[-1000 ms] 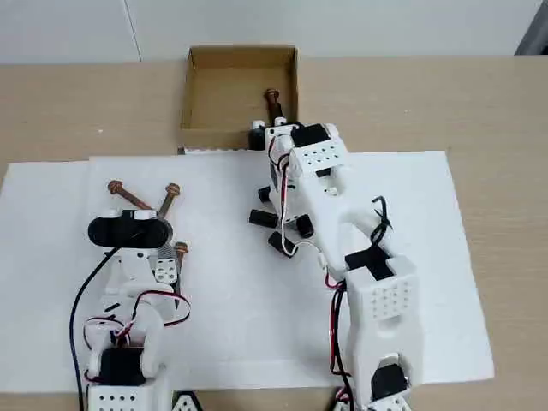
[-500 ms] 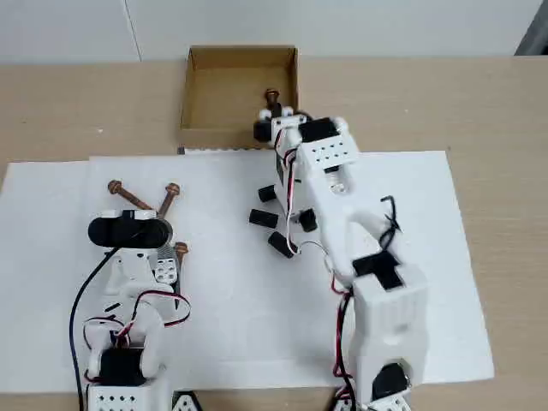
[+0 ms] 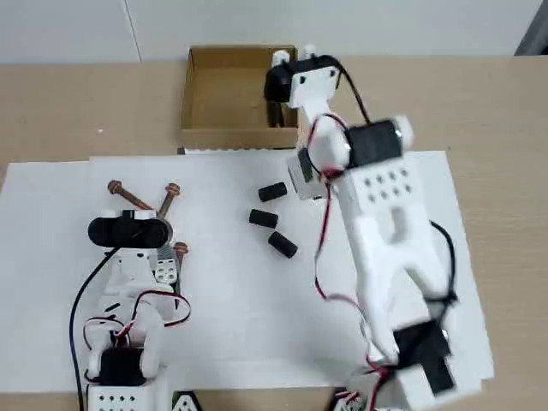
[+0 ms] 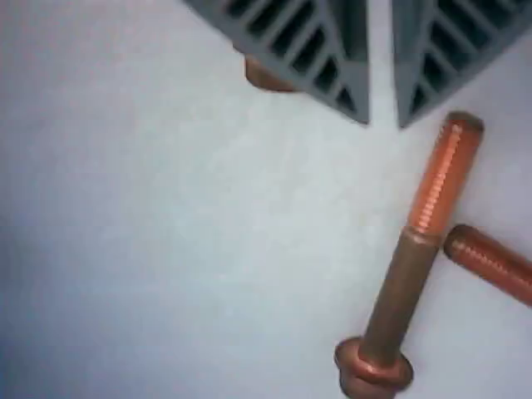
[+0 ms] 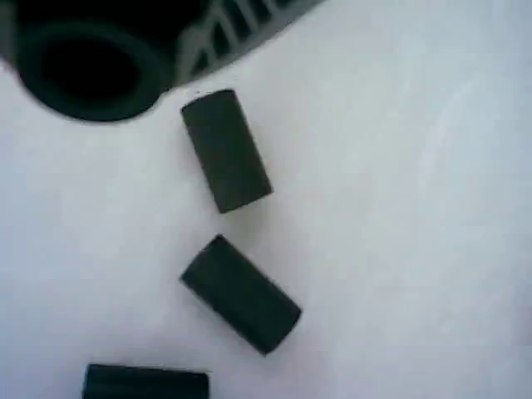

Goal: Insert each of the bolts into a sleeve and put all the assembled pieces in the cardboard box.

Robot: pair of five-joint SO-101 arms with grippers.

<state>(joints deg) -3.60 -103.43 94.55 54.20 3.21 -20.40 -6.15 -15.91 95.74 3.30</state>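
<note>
Box [image 3: 185,96]: brown cardboard, square, open top, on the table [image 3: 68,103] (pale wood grain) just past the far edge of a white paper sheet [image 3: 223,317]. R gripper [image 3: 282,90] hung over the box's right side, close to the right wall. The box floor that showed was plain cardboard; what lay under the gripper couldn't be made out.

In the R wrist view a sleeve [image 5: 83,73], a short matte-black tube w/ a dark round bore, sat gripped against a ribbed grey finger [image 5: 241,29].

Three other sleeves [image 3: 272,191] [image 3: 264,218] [image 3: 282,245] lay on their sides on the sheet, near of the box, apart from each other. All were plain black cylinders.

L gripper [image 4: 382,120] sat low over the sheet at near left. Its grey lattice-ribbed fingers [image 4: 316,50] were all but closed, w/ a thin slit between them and nothing in it.

Bolts were copper-coloured, w/ a round flanged head, smooth shank and threaded end. Two bolts [image 3: 128,195] [image 3: 169,199] lay just far of the L gripper, heads far, shafts converging toward it. In the L wrist view one shaft end lay just beside the other's shank. A third bolt [image 3: 180,250] lay right by the gripper, its head [image 4: 266,76] partly hidden behind a finger.
</note>
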